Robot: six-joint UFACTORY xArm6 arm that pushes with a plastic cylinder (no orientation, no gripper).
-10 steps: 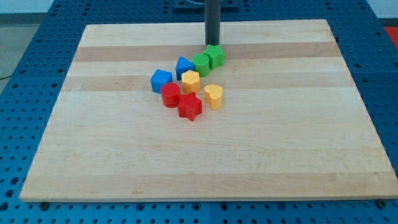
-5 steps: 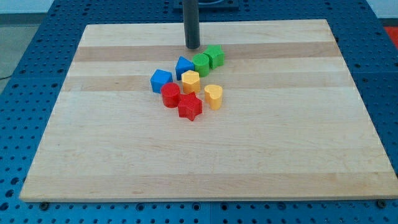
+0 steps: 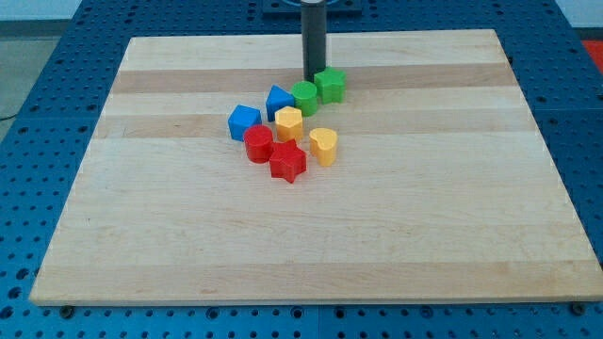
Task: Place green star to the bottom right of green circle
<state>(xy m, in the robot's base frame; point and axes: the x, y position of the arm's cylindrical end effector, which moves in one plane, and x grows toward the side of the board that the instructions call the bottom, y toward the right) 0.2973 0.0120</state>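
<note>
My tip (image 3: pixel 313 78) sits just above green circle (image 3: pixel 304 97); green star (image 3: pixel 330 85) beside; no pincer visible.

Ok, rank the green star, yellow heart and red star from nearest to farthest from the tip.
Measured from my tip:
1. Green star: just to the view's right of it, apparently touching.
2. Yellow heart: farther toward the view's bottom, on the cluster's right edge.
3. Red star: lowest block in the cluster.
</note>
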